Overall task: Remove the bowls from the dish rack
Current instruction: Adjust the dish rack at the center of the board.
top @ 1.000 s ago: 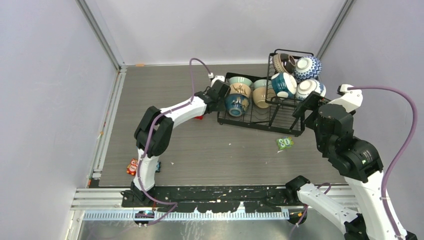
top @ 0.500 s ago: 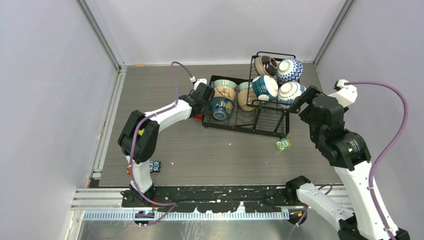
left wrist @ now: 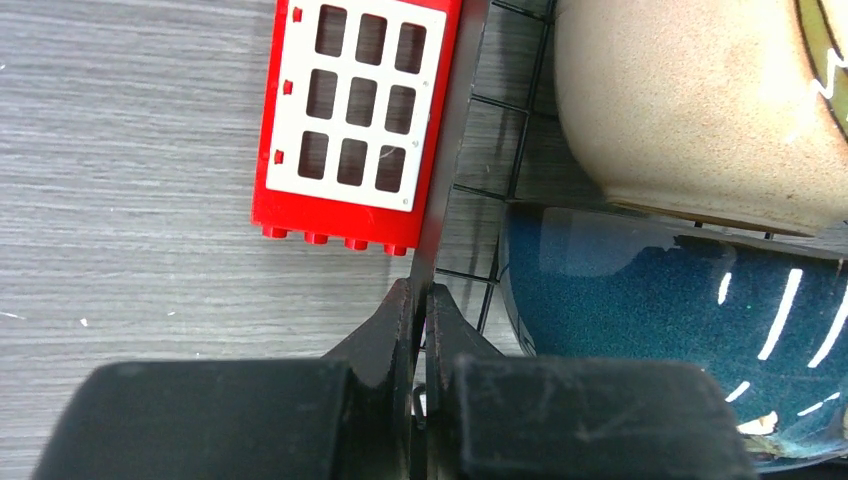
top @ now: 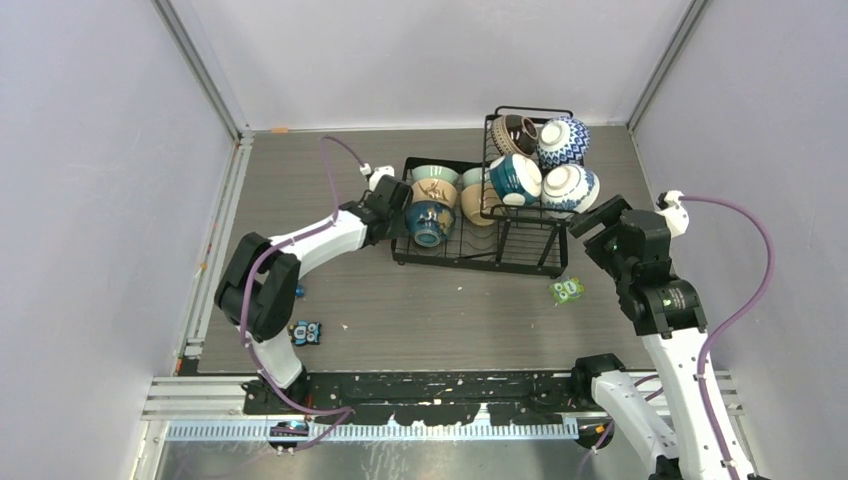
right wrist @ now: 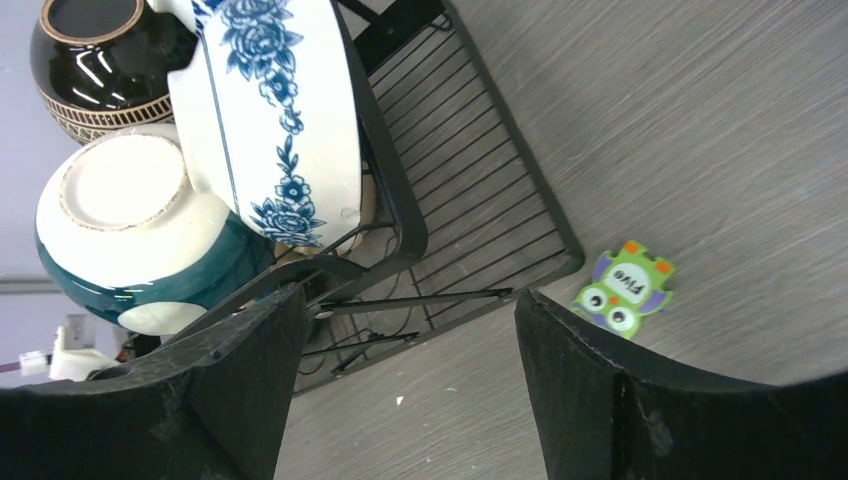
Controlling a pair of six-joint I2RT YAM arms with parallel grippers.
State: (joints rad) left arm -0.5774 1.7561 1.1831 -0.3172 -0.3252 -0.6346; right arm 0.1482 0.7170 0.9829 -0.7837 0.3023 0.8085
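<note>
Grey wood-grain tabletop [top: 290, 170]; pale lilac walls [top: 420, 60] on three sides; metal corner posts [top: 197, 70]; metal rail [top: 212, 260] along left edge; even light.

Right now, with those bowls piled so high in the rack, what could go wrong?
1. The left gripper is clamped on the rack wire, not on a bowl; a tug might jolt the rack and tip the piled bowls.
2. The flowered bowl stands on edge at the rack's rim, close to the open right gripper; a nudge could roll it out.
3. The red block lies against the rack's edge and might snag it.
</note>
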